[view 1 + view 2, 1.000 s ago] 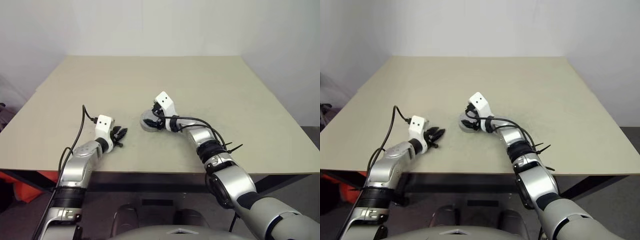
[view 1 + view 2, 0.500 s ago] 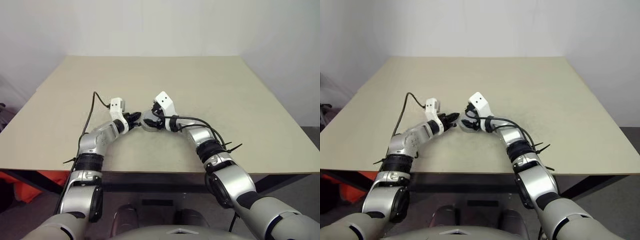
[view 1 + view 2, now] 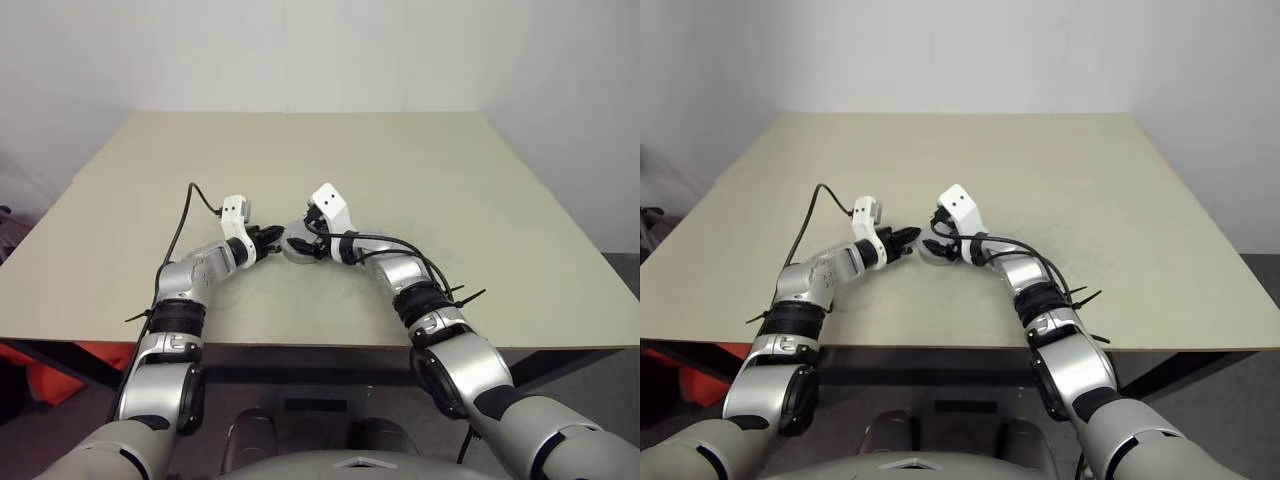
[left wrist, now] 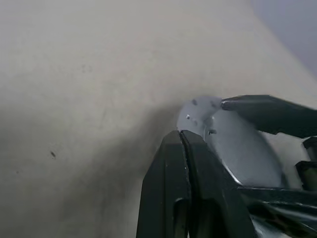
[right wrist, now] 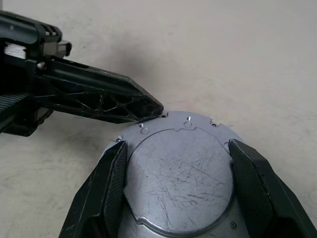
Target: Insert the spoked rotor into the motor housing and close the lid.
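Two arms angled inward: right gripper [image 5: 178, 144] clamped around motor housing [image 5: 181, 173], closed left gripper [image 4: 184, 136] seemingly touching its rim.

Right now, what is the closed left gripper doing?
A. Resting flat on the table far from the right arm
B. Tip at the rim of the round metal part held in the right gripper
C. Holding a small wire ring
B: the left gripper, fingers together, has its tip at the notched rim of the round metal part, which sits between the right gripper's spread fingers.
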Tool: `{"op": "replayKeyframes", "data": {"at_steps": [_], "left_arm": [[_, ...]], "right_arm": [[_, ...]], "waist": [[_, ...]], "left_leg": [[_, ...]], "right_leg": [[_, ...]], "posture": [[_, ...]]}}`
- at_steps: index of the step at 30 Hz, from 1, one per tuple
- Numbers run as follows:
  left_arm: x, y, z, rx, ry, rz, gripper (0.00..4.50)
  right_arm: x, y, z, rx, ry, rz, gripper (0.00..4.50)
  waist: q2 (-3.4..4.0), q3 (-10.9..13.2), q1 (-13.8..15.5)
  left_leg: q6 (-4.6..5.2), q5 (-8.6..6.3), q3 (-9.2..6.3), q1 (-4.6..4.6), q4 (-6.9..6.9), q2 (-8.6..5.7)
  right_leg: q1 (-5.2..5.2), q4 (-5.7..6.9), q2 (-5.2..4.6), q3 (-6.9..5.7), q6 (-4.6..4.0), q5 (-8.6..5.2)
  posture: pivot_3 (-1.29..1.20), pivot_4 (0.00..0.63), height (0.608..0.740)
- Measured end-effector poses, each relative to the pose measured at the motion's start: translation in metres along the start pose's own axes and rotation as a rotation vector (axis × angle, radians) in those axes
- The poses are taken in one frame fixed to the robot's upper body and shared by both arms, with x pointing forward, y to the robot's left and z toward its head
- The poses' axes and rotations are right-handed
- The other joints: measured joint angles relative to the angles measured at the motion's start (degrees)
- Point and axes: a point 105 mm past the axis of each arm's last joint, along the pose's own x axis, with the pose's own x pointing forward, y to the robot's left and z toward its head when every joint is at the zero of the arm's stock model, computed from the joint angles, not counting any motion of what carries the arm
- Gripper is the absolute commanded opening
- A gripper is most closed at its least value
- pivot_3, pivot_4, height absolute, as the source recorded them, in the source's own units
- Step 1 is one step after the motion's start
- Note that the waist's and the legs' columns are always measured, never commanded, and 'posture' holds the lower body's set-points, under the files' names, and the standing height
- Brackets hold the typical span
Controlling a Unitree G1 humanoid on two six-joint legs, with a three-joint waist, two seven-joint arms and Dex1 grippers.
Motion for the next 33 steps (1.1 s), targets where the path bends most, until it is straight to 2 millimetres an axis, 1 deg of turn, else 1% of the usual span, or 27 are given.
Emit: {"op": "replayKeyframes", "data": {"at_steps": [3,4,8,12,18,20,21,24,28,30,31,33], "left_arm": [[0.002,-0.009,-0.003,-0.018,-0.004,-0.042,0.03],[0.002,-0.01,-0.003,-0.017,-0.004,-0.047,0.03],[0.002,-0.014,-0.004,-0.017,-0.007,-0.072,0.03],[0.002,-0.007,-0.006,0.039,0.039,-0.015,0.03],[0.003,-0.008,-0.006,0.069,0.053,-0.003,0.03],[0.004,-0.009,-0.006,0.072,0.052,-0.006,0.0],[0.004,-0.01,-0.006,0.074,0.054,-0.008,0.0],[0.004,-0.011,-0.007,0.076,0.056,-0.012,0.0],[0.004,-0.011,-0.006,0.079,0.054,-0.013,0.0],[0.004,-0.011,-0.006,0.08,0.053,-0.016,0.0],[0.004,-0.012,-0.006,0.079,0.054,-0.017,0.0],[0.005,-0.013,-0.006,0.079,0.053,-0.02,0.0]], "right_arm": [[-0.001,-0.002,-0.001,-0.001,0.003,-0.01,3.1],[-0.001,-0.002,-0.001,-0.001,0.003,-0.012,3.1],[-0.001,-0.002,-0.001,-0.001,0.003,-0.011,3.1],[-0.001,-0.002,-0.001,0.004,0.005,-0.012,3.1],[-0.001,-0.004,0.0,0.027,0.021,-0.014,3.1],[-0.003,-0.005,0.001,0.033,0.024,-0.014,3.85],[-0.004,-0.007,0.001,0.046,0.025,-0.02,4.11],[-0.016,-0.019,0.01,0.082,-0.011,-0.043,4.11],[-0.042,-0.04,0.038,0.12,-0.098,-0.087,4.11],[-0.056,-0.051,0.049,0.195,-0.137,-0.109,4.11],[-0.064,-0.057,0.051,0.241,-0.145,-0.128,4.11],[-0.076,-0.069,0.044,0.38,-0.13,-0.166,4.11]], "waist": [[-0.01,0.01,0.1],[-0.01,0.02,0.1],[-0.01,0.02,0.08],[0.0,0.01,0.08],[0.0,0.01,0.1],[0.0,0.01,0.15],[0.0,0.01,0.2],[0.0,0.02,0.26],[0.0,0.02,0.26],[0.01,0.02,0.31],[0.0,0.02,0.37],[0.0,0.02,0.42]], "left_leg": [[0.0,0.0,0.0,-0.02,0.01,-0.02],[0.0,0.0,0.0,-0.01,0.01,-0.02],[0.0,0.0,-0.01,-0.01,0.0,-0.01],[0.0,0.0,-0.02,0.02,-0.01,-0.02],[0.0,0.0,-0.05,0.07,-0.02,-0.03],[0.0,0.0,-0.05,0.05,-0.02,-0.03],[0.0,0.0,-0.05,0.03,-0.04,-0.04],[0.0,0.0,-0.05,-0.02,-0.04,-0.05],[-0.01,0.0,-0.04,0.02,-0.22,-0.06],[0.0,0.0,-0.04,0.02,-0.26,-0.07],[0.0,0.0,-0.04,0.02,-0.26,-0.08],[0.01,0.0,-0.03,0.03,-0.26,-0.11]], "right_leg": [[0.03,-0.01,-0.06,0.0,0.11,-0.06],[0.03,-0.01,-0.06,0.0,0.32,-0.19],[0.03,-0.01,-0.06,0.0,0.37,-0.21],[0.09,-0.01,-0.06,0.0,0.39,-0.22],[0.21,-0.06,-0.08,0.0,0.42,-0.24],[0.22,-0.07,-0.08,0.0,0.42,-0.25],[0.23,-0.1,-0.08,0.0,0.43,-0.25],[0.22,-0.14,-0.09,0.02,0.44,-0.26],[0.19,-0.16,-0.07,0.04,0.46,-0.28],[0.19,-0.16,-0.07,0.04,0.43,-0.29],[0.21,-0.17,-0.07,0.06,0.41,-0.27],[0.23,-0.2,-0.08,0.08,0.42,-0.28]], "posture": [[0.0,0.0,0.74],[0.0,0.0,0.74],[0.0,0.0,0.74],[0.0,0.0,0.74],[0.0,0.0,0.74],[0.0,0.0,0.74],[0.0,0.0,0.74],[0.0,0.0,0.74],[0.0,0.0,0.74],[0.0,0.0,0.74],[0.0,0.0,0.74],[0.0,0.0,0.74]]}}
